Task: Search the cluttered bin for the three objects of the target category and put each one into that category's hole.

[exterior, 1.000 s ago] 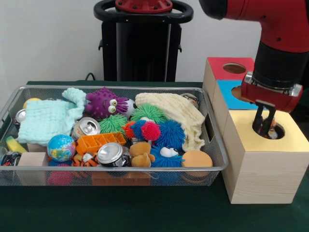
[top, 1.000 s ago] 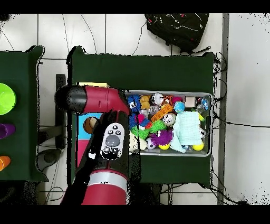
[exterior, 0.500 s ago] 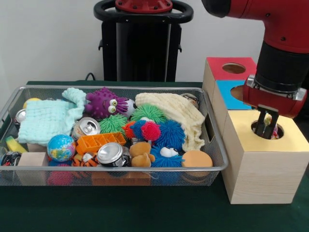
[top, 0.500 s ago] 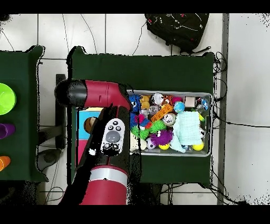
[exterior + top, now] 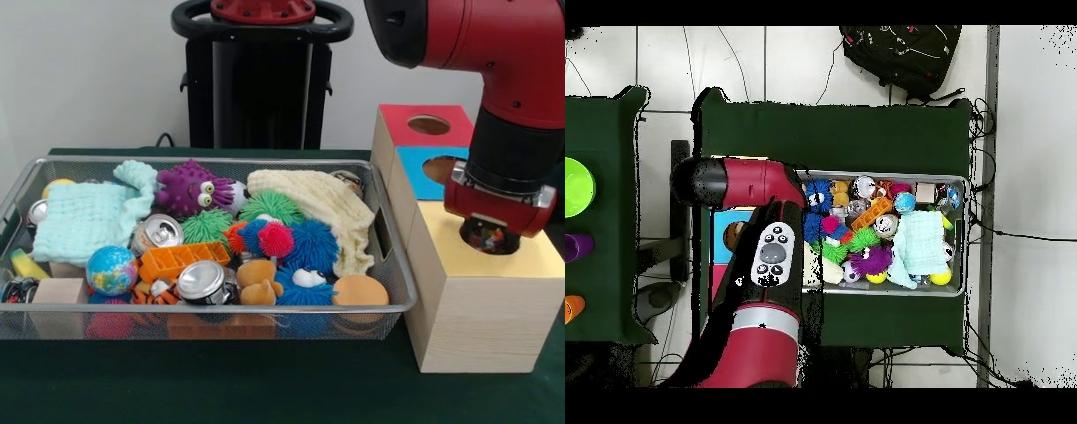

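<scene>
Green tabletop holds a wire bin [image 5: 388, 305] crammed with toys and cans; tool [image 5: 490, 237] state unclear.

A table [image 5: 221, 389] covered in dark green cloth is seen. Directly on it, a wire basket [image 5: 203, 309] filled with toys and cans is set toward 9 o'clock in the front view. A row of wooden boxes is placed just beside it toward 3 o'clock: a yellow-topped box [image 5: 481, 309] nearest, a blue-topped box [image 5: 410, 172] behind it, and a red-topped box [image 5: 397, 124] farthest.
</scene>
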